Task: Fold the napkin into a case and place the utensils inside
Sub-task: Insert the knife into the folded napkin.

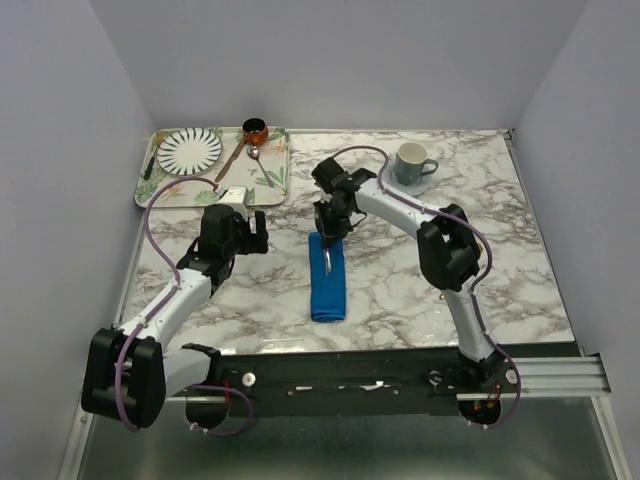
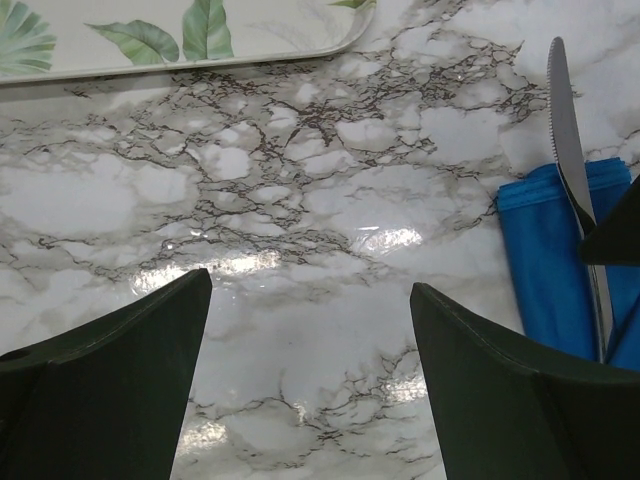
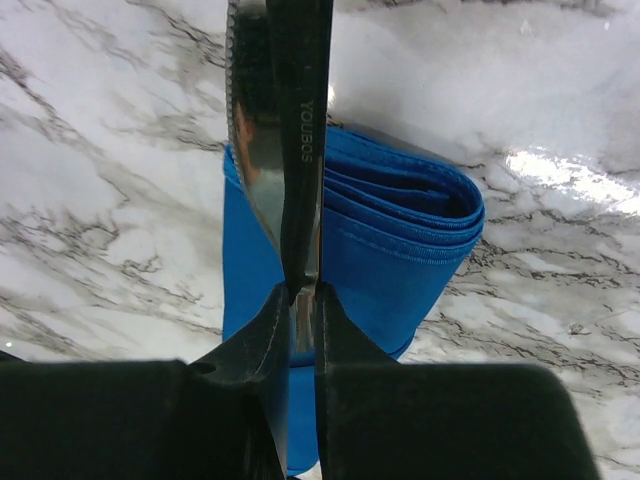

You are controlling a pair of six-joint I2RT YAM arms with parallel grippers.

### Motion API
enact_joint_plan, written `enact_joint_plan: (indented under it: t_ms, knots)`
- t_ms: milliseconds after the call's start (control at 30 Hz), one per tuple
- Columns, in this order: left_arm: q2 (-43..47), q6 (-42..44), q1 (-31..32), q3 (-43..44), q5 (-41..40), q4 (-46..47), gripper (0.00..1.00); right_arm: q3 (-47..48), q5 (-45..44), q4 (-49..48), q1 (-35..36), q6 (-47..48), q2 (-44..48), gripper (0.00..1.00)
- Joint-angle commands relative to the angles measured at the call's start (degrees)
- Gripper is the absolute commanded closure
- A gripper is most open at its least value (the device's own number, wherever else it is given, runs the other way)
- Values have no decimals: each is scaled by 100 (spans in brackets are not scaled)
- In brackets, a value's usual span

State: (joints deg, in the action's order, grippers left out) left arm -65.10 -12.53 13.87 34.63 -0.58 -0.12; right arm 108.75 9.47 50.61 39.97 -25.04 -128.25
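The napkin lies as the case, a narrow blue folded pouch, lengthwise at the table's middle. My right gripper hovers over its far end, shut on a silver knife with a serrated blade that points away over the case's open layered end. In the left wrist view the knife crosses the case's end. My left gripper is open and empty over bare marble, left of the case. No gold-coloured spoon is in view.
A leaf-patterned tray at the back left holds a striped plate, a small brown pot and a silver spoon. A grey-green mug stands on a saucer at the back right.
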Motion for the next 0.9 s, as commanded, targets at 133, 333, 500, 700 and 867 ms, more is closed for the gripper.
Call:
enact_joint_plan:
  t_ms: [133, 333, 500, 700, 867]
  knots:
    - [129, -117, -25, -115, -144, 249, 7, -451, -95, -34, 195, -133, 449, 99]
    - [138, -162, -25, -167, -118, 293, 7, -556, -104, 28, 205, -212, 590, 99]
    - [121, -179, -33, -202, -74, 328, 7, -889, -60, 98, 205, -265, 739, 99]
    - [24, -241, -25, -202, -30, 390, 7, -1145, 90, 63, 205, -326, 775, 99]
    - [-46, -293, -33, -220, 23, 451, 7, -1286, 160, 98, 222, -370, 819, 99]
